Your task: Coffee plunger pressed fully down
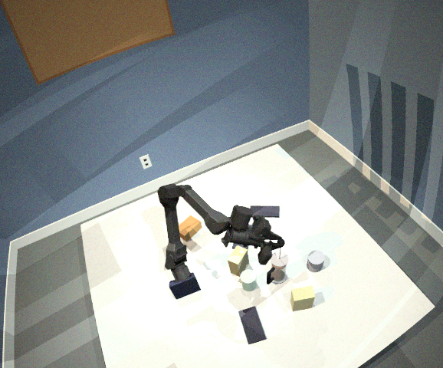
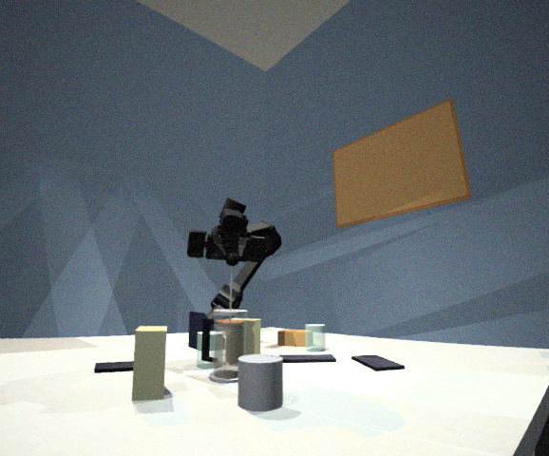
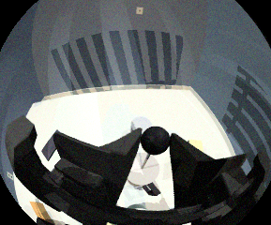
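Note:
The coffee press (image 1: 278, 272) (image 2: 227, 343) stands upright on the white table, brown inside, with its black handle (image 1: 270, 275) (image 2: 206, 346) on one side. A long stretch of thin plunger rod (image 2: 230, 289) (image 3: 145, 159) shows above its lid (image 3: 143, 172). The round black plunger knob (image 2: 232, 258) (image 3: 155, 142) tops the rod. My gripper (image 1: 276, 246) (image 2: 232, 255) (image 3: 156, 134) is shut on the knob, high above the lid, with one fingertip on each side of it in the wrist view. In the top view the fingers mostly hide the knob.
A grey cylinder (image 1: 315, 261) (image 2: 260, 383) and a yellow block (image 1: 302, 299) (image 2: 149, 364) stand near the press. A pale green cylinder (image 1: 248, 280) and another yellow block (image 1: 237, 261) stand on its arm side. Dark flat slabs (image 1: 252, 325) (image 1: 269, 211) and an orange block (image 1: 190, 228) lie farther off.

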Tool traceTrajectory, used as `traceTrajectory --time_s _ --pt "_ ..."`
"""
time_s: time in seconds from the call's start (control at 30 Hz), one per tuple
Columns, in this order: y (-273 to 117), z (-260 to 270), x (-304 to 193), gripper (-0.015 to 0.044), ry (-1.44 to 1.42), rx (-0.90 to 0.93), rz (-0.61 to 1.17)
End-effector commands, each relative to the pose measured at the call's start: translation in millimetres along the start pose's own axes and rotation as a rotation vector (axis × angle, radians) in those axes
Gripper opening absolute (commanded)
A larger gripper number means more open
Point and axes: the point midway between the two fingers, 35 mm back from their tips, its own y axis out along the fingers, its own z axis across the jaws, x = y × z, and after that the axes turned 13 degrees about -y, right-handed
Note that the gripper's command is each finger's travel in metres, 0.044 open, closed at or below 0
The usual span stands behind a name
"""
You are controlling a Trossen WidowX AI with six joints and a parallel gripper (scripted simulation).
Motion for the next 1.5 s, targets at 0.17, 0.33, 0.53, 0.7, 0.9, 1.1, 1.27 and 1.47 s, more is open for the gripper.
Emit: traceTrajectory --time_s 0.17,0.33,0.53,0.7,0.9,1.1,1.27,1.47 --pt "16 6 -31 0.0119 0.022 0.010 0.052" --pt "21 8 -38 0.0119 0.023 0.010 0.051" --pt "26 10 -46 0.0119 0.023 0.011 0.051" --pt "30 12 -53 0.0119 0.023 0.011 0.050" --pt "35 14 -60 0.0119 0.024 0.012 0.049" --pt "42 17 -67 0.0119 0.025 0.013 0.048" --pt "46 17 -67 0.0119 0.025 0.013 0.047" --pt "47 16 -65 0.0119 0.025 0.014 0.047"
